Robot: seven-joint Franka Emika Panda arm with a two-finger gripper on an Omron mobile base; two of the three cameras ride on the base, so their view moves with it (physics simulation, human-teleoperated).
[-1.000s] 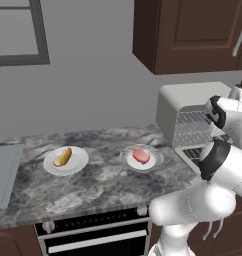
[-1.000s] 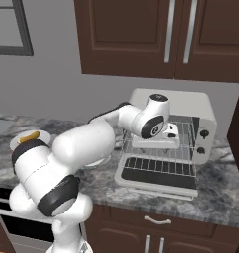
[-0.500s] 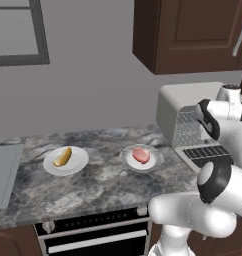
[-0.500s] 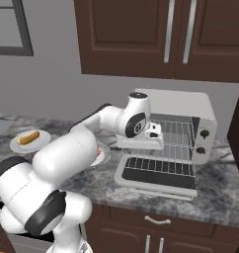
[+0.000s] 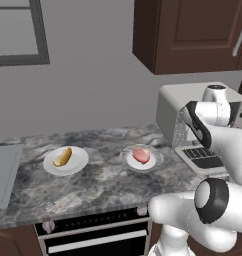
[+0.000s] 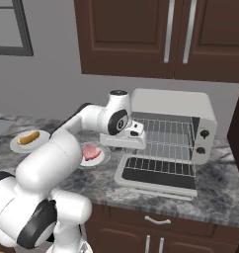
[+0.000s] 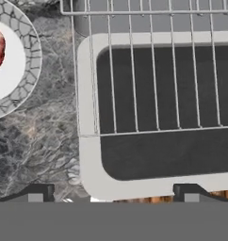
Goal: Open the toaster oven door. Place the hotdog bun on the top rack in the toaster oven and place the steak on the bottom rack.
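The light grey toaster oven (image 6: 173,105) stands at the counter's right end. Its door (image 6: 158,178) lies folded down flat and open. Inside show the top rack (image 6: 168,131) and the bottom rack (image 6: 166,159), both bare. My gripper (image 6: 135,145) hovers open over the door's front left corner, holding nothing. In the hand view the fingertips (image 7: 36,193) stand wide apart above the door (image 7: 163,157), with rack wires crossing over its glass. The steak (image 6: 91,151) lies on a plate just left of the oven. The hotdog bun (image 6: 27,138) rests on another plate further left.
A patterned plate (image 7: 26,61) holds the steak, a white plate (image 5: 79,161) holds the bun. A black built-in oven (image 5: 93,235) sits under the counter. Dark wall cabinets (image 6: 141,34) hang above. A sink edge (image 5: 3,170) is at the far left.
My hand has drawn back from the oven mouth and swung left to the door's left front corner. The door stays open; bun and steak have not moved.
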